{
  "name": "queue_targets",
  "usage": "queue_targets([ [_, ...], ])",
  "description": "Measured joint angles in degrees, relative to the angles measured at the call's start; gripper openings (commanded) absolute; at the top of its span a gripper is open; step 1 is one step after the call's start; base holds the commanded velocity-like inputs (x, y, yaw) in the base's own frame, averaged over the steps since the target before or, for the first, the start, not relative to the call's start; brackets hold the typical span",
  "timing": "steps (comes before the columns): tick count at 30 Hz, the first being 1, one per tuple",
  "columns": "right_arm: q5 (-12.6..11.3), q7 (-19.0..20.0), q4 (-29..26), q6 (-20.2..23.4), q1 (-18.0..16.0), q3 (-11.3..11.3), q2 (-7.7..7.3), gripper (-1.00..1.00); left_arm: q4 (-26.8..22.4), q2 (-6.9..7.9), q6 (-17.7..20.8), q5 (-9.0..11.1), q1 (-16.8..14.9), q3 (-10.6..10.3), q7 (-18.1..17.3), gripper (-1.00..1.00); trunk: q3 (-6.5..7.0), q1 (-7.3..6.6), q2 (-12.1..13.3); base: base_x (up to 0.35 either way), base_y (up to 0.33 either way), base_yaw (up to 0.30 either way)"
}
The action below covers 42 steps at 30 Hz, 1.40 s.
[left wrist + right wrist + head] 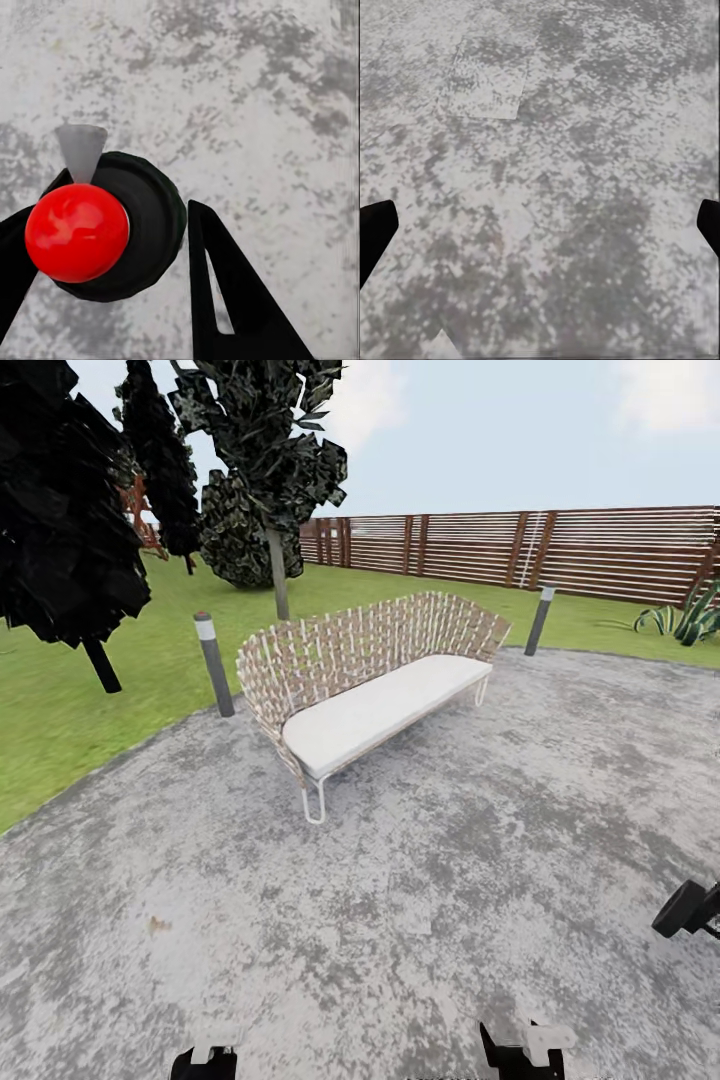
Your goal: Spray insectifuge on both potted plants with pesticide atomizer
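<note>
Right tool (540,225) spread above patio (585,112).

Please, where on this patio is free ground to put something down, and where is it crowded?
Free: the grey patio in front of the sofa, across to the right toward the agave. Crowded: behind the sofa, between the two bollards, and among the trees on the lawn.

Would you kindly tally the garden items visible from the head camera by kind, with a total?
Benches: 1, woven bench
Bollard lights: 2, left bollard, right bollard
Dark trees: 3, tree one, tree two, tree three
Agave: 1, agave
Total: 7
</note>
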Motion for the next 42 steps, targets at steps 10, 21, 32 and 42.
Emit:
queue_targets([
  [10,0.0,0.0,0.0,0.0,0.0,0.0,0.0,1.0,0.0,0.0,0.0,0.0,0.0,0.0,-0.01,-1.0,0.0,0.0,0.0,0.0,0.0,-0.279],
  [21,0.0,0.0,0.0,0.01,0.0,0.0,0.0,1.0,0.0,0.0,-0.02,0.01,0.0,0.0,0.02,-1.0,0.0,0.0,0.0,0.0,0.026,-0.279],
  [32,-0.11,0.01,-0.08,0.04,0.01,-0.08,-0.03,1.0,-0.01,0.01,-0.02,0.08,0.0,0.02,0.01,-1.0,0.0,0.0,0.0,0.0,0.286,-0.279],
  [42,-0.18,-0.06,-0.09,0.0,0.0,-0.22,-0.07,1.0,0.0,0.0,-0.01,0.08,0.0,0.0,0.02,-1.0,0.0,0.0,0.0,0.044,0.164,-0.279],
])
